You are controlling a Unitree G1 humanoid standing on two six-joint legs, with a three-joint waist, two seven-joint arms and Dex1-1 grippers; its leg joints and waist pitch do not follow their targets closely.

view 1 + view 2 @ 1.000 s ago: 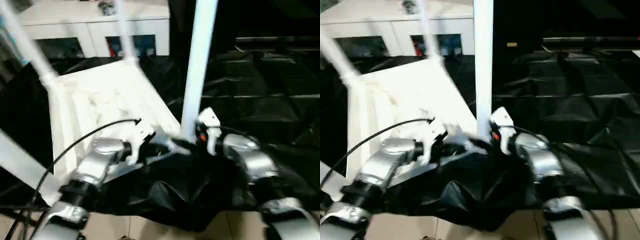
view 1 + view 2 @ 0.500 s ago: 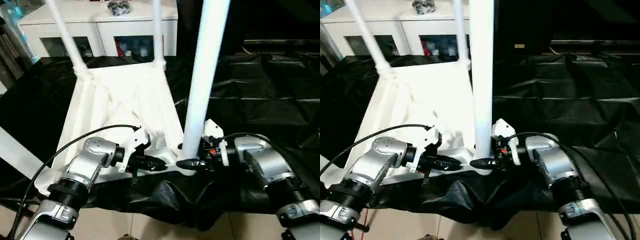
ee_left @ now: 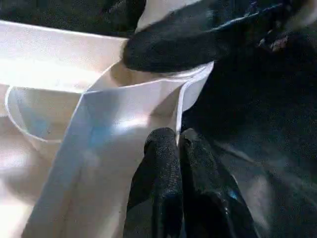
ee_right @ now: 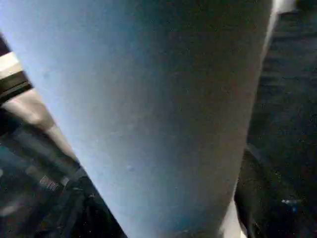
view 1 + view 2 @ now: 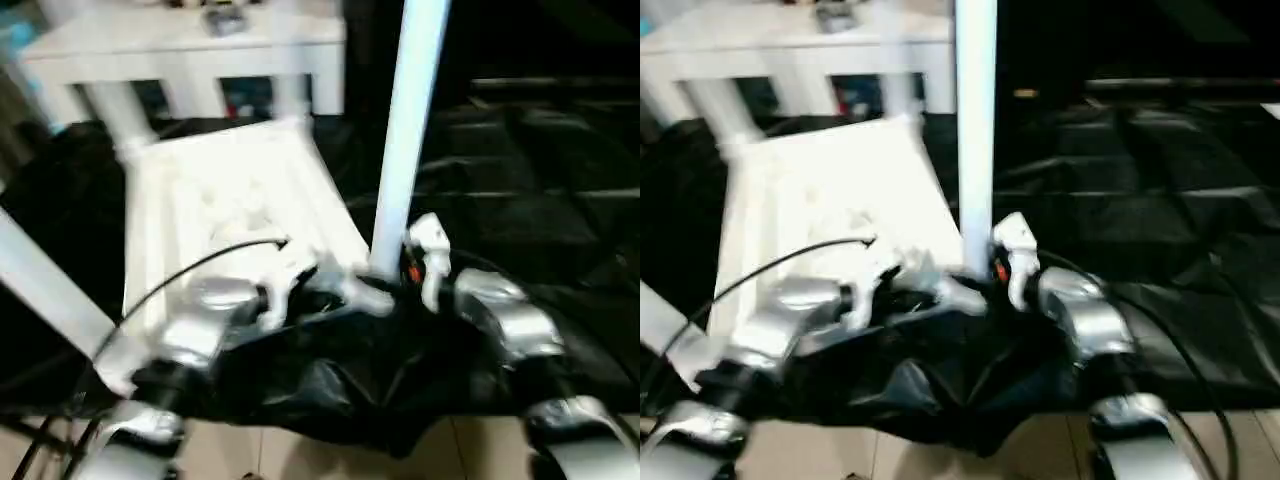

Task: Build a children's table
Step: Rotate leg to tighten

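White plastic table top [image 5: 240,200], upside down on the black-draped work table [image 5: 540,170]; upright leg [image 5: 405,130] at its near corner socket. Left gripper [image 3: 176,144] pinched closed at the socket rim; right gripper partly open. Likely light, stiff, slippery: grip the leg low, beside the socket.

Head stereo pair downward over forearms; right wrist view close against leg [image 4: 148,114]
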